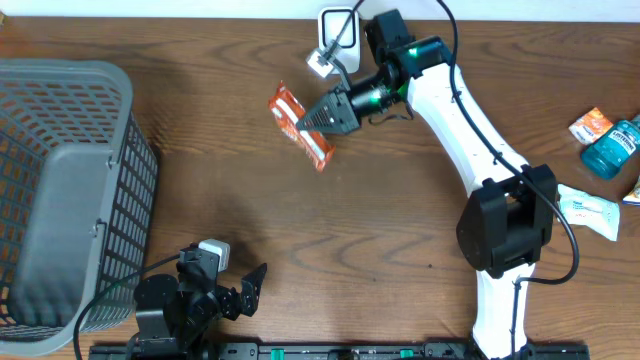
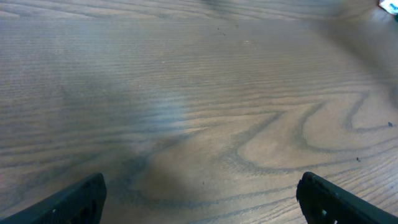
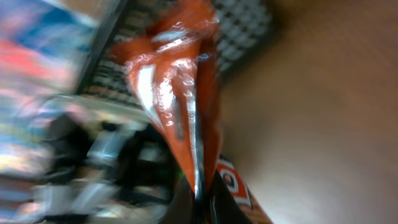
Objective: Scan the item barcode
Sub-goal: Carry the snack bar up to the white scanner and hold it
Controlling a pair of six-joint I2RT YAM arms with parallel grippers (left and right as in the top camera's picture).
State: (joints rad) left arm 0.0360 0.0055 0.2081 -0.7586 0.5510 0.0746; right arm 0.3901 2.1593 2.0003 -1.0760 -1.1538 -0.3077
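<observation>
An orange snack packet [image 1: 300,124] hangs above the table at the upper middle, pinched at its edge by my right gripper [image 1: 312,122], which is shut on it. In the right wrist view the packet [image 3: 180,106] rises from between the shut fingers [image 3: 217,202], shiny and crinkled. A white barcode scanner [image 1: 335,42] sits at the table's far edge, just right of the packet. My left gripper [image 1: 250,287] rests low at the front left, open, and in the left wrist view its fingers [image 2: 74,202] stand wide apart over bare wood.
A grey plastic basket [image 1: 62,190] fills the left side. At the right edge lie a blue mouthwash bottle [image 1: 612,148], an orange box [image 1: 590,125] and a white pack [image 1: 590,212]. The right arm's white links [image 1: 470,120] cross the right half.
</observation>
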